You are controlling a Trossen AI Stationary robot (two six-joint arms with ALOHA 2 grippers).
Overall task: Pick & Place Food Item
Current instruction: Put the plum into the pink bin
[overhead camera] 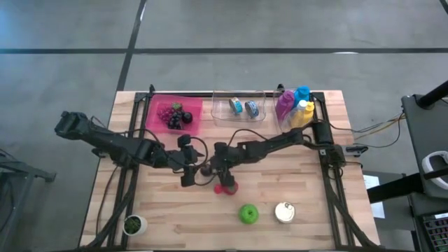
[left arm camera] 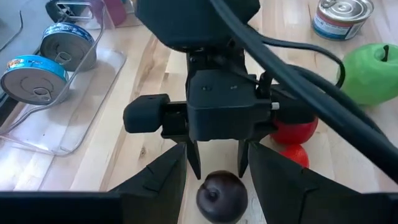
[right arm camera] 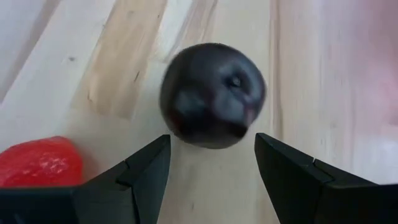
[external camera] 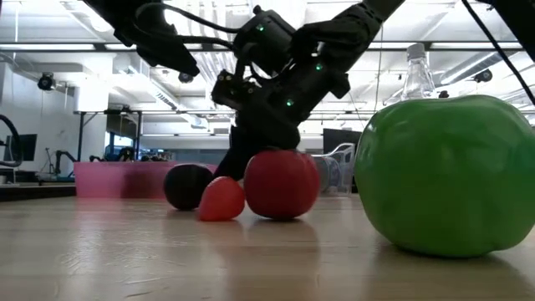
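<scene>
Sitting on the pale wooden table (overhead camera: 294, 189), the round dark plum (right arm camera: 213, 94) lies just beside the red apple (external camera: 282, 183). Only the wrist views show both the right gripper (right arm camera: 211, 163) and left gripper (left arm camera: 217, 177) with fingers apart around it, not touching.

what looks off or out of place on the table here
Nothing is spilled or broken. The one oddity is crowding: both claws converge on the dark plum at mid-table. The right claw stands open just above it, while the left claw faces it from the other side, close to the red apple and strawberry.
</scene>
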